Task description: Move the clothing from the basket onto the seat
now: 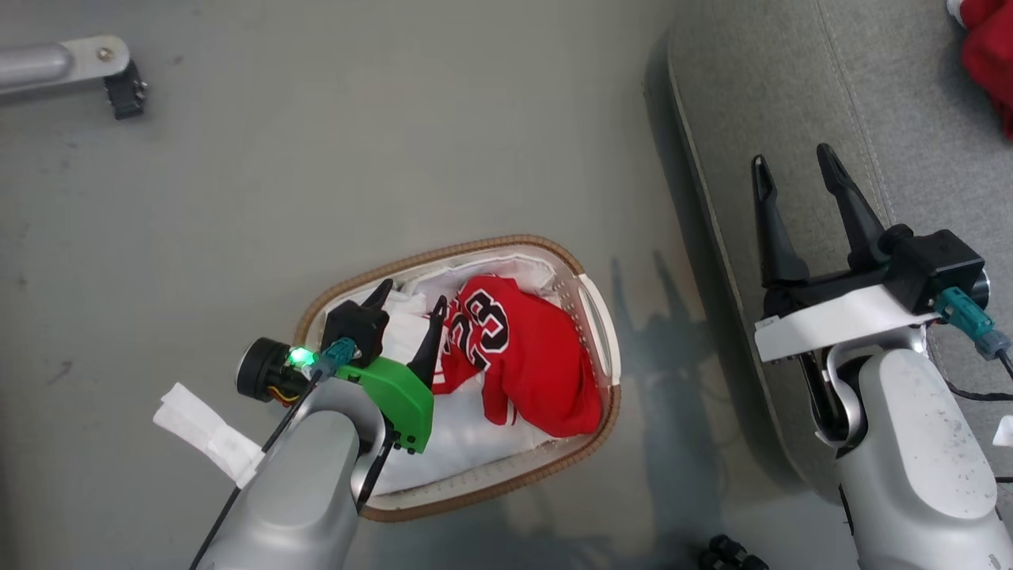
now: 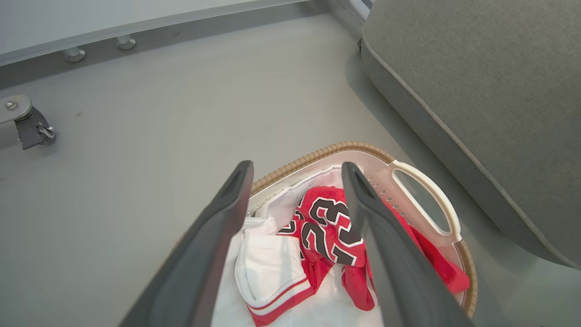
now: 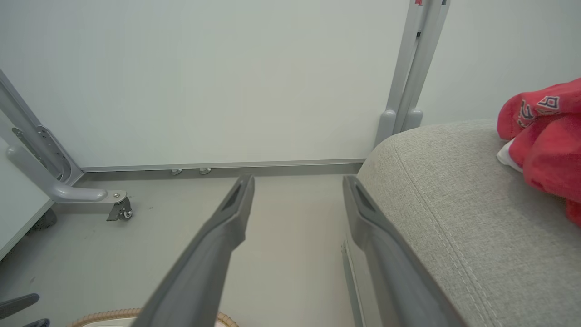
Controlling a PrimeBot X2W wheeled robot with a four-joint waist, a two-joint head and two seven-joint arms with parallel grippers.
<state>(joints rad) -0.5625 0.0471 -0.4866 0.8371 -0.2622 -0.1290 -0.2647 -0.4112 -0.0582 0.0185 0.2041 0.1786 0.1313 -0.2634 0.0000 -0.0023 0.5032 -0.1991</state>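
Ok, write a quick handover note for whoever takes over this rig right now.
Left pincer: open, empty, poised above the basket, by the red number 23 jersey.
Right pincer: open, empty, over the sofa seat edge.
Done: red clothing already lies at the seat's far end.
Left: the jersey in the basket, lying on white fabric, needs moving across.

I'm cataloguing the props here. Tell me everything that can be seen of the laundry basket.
The basket is an oval tub of white perforated plastic with a brown woven-look rim and a slot handle at its end nearest the seat. It stands upright on the grey floor, apart from the seat. Inside lie a crumpled red jersey numbered 23 and white fabric. The left gripper hangs open over its left part.
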